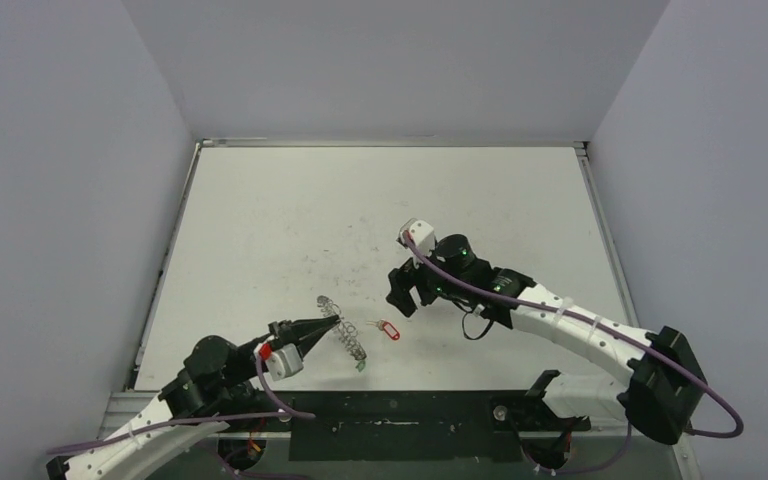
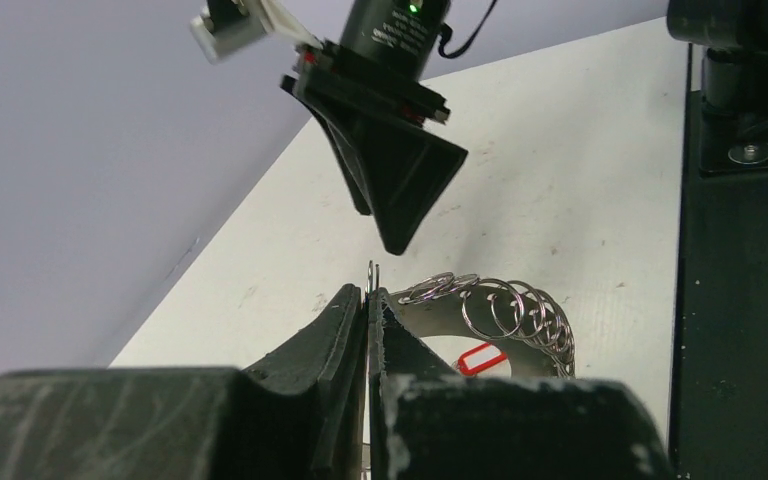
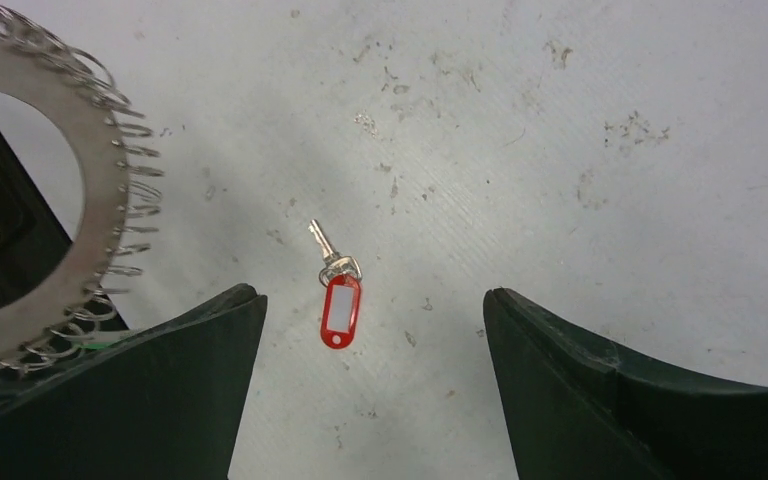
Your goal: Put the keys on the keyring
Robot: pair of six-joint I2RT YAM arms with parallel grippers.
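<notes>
My left gripper (image 1: 332, 322) is shut on the keyring (image 1: 345, 336), pinching one wire loop at its rim (image 2: 372, 290) and holding the ring on edge over the table. The flat silver ring with its fringe of loops (image 2: 520, 318) also fills the upper left of the right wrist view (image 3: 70, 270). The red-tagged key (image 1: 388, 329) lies flat on the table just right of the ring, its tag (image 3: 341, 311) toward my right gripper (image 3: 370, 296). That gripper (image 1: 406, 296) hovers above it, open and empty. A green tag (image 1: 359, 366) shows at the ring's near end; its key is hidden.
The white tabletop (image 1: 380, 200) is scuffed with small dark marks. A black base plate (image 1: 400, 425) runs along the near edge between the arm mounts. Grey walls close in the left, right and back sides.
</notes>
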